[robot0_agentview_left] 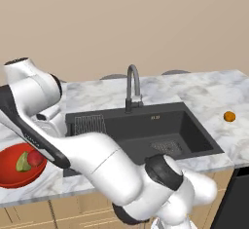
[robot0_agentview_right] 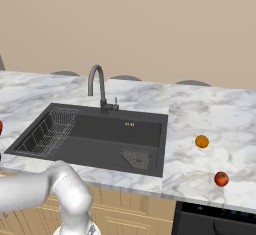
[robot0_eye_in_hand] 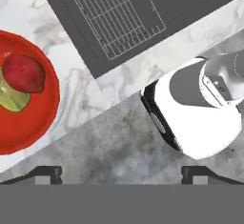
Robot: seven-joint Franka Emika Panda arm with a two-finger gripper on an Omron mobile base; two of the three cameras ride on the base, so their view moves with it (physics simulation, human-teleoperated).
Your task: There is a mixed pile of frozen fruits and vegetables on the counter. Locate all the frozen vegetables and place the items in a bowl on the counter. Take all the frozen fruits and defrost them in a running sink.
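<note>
Two pieces of produce lie together in the red bowl [robot0_agentview_left: 12,174] at the worktop's [robot0_agentview_right: 210,109] left end, near its front edge: a yellow-green wedge [robot0_agentview_left: 23,163] and, touching it, a pinkish-red round piece [robot0_agentview_left: 35,158]. In the hand view the same bowl [robot0_eye_in_hand: 38,123] sits at the left with the round piece [robot0_eye_in_hand: 24,73] overlapping the wedge [robot0_eye_in_hand: 12,99]. The end effector [robot0_eye_in_hand: 122,173] hangs above the worktop's front edge just beside the bowl, its two dark fingertips [robot0_eye_in_hand: 45,173] spread wide apart with nothing between them. To the right of the bowl the dark grey sink [robot0_agentview_right: 105,129] is set into the worktop, a wire grid rack [robot0_agentview_right: 50,131] in its left part, a round drain [robot0_agentview_right: 136,159] toward its right front corner, and a grey gooseneck tap [robot0_agentview_right: 97,86] at its back rim. Right of the sink, a small orange ball [robot0_agentview_right: 202,141] rests mid-worktop, well apart from the basin. A small red ball [robot0_agentview_right: 221,179] lies nearer the front edge, further right.
</note>
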